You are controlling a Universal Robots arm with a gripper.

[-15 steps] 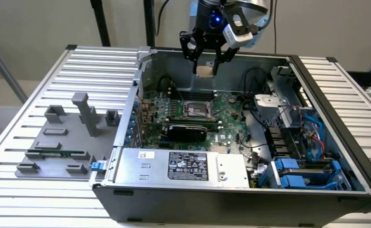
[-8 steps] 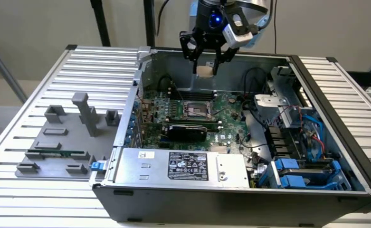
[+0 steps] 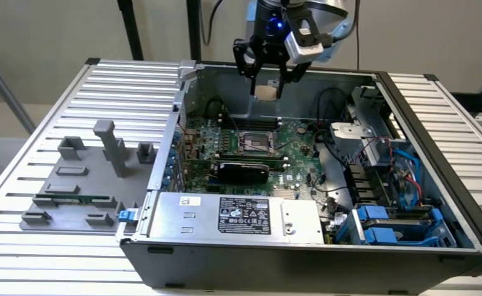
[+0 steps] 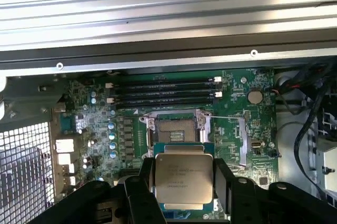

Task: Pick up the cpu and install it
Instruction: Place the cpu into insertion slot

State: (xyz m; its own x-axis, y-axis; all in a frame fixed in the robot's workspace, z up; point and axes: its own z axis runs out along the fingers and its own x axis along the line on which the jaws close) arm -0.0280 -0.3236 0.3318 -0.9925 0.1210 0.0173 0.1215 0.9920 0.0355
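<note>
Your tool point(image 3: 267, 90) is pinching the cpu point(image 4: 184, 179). Two black fingers point(image 4: 145, 182) clamp it on opposite edges, with the metal lid facing the wrist camera and the printed text visible.

In the exterior view the chip hangs in the air near the far wall of the open computer case point(image 3: 438, 148). It is well above the motherboard point(image 3: 294, 157) and touches nothing but the tool.

The socket point(image 4: 176, 129) looks open, with the load frame swung back and the dark centre exposed. From the wrist view the cpu sits roughly in line with the socket but apart from it, not seated. The memory slots point(image 4: 163, 89) lie just beyond the socket. The power-supply box point(image 3: 236, 216) sits at the near end of the case, clear of the chip. The green memory stick point(image 3: 72, 199) lies on the grey fixture on the tabletop point(image 3: 117, 80), at the exterior view's left, well apart from the tool.

Handling, my read:
- **Weight and stiffness:** a light, stiff, flat plate that won't flex.
- **Grip risk:** the lid is smooth metal and the rim is thin, so it is probably slippery in an edge pinch. It could twist if the grip sits off centre.
- **Fragility:** the underside contacts and socket pins are likely fragile, so no scraping and no dropping at a tilt.
- **Where to hold:** two opposite side edges at mid-length, as you have it now, and off the underside.

The chip looks level and square between the fingers, with the grip roughly centred. Task stage: picked up, not installed.
</note>
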